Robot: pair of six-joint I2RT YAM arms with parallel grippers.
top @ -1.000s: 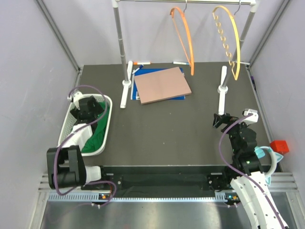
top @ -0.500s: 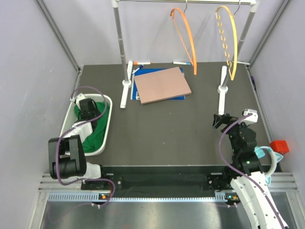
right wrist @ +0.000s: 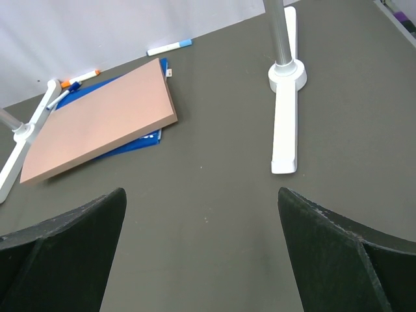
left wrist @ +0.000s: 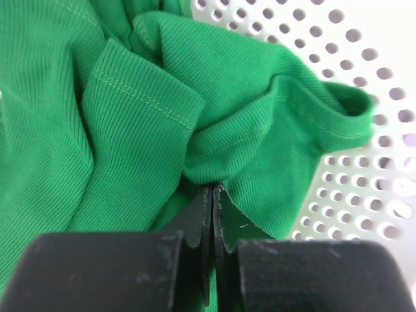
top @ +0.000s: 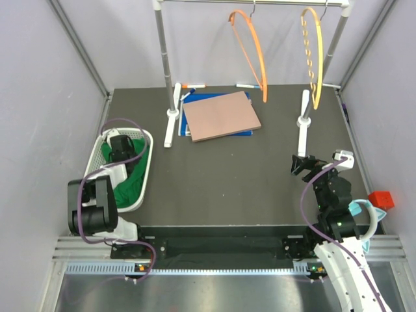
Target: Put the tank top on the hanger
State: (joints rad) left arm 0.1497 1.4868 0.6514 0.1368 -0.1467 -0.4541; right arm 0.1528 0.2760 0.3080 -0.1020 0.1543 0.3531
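The bright green tank top [top: 134,179] lies crumpled in a white perforated basket [top: 147,170] at the table's left edge. My left gripper [top: 119,151] reaches down into the basket. In the left wrist view its jaws [left wrist: 213,190] are pressed together on a bunched fold of the tank top [left wrist: 130,130]. The basket wall [left wrist: 364,182] shows to the right of the cloth. The thin orange hanger [top: 251,47] hangs from the rail at the back, far from both grippers. My right gripper [top: 303,164] hovers open over bare table at the right [right wrist: 201,208], holding nothing.
A yellower notched hanger [top: 314,58] hangs right of the orange one. The rack's white feet [top: 303,127] [top: 171,123] rest on the table. A brown board [top: 221,116] lies on a blue sheet with markers nearby. A red block [top: 381,199] sits off the right edge.
My left gripper has gone from open to shut on the tank top's fabric and shifted slightly within the basket. Both hangers have swung a little. The right arm has stayed still.
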